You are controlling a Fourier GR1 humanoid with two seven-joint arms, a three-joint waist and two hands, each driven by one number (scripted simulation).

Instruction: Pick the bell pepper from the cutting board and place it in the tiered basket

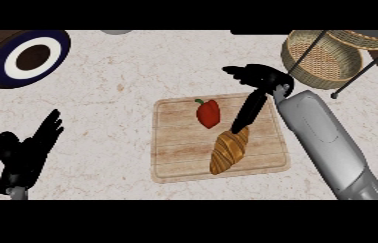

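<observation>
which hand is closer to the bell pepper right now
Right. The right hand hovers over the cutting board, just right of the bell pepper. The left hand rests open off the board, far left.

The red bell pepper (209, 113) with a green stem lies on the wooden cutting board (177, 152), in its upper middle part, stem toward the far-left corner. The woven tiered basket (322, 62) stands well beyond the cutting board's far-right corner, apart from it.
</observation>
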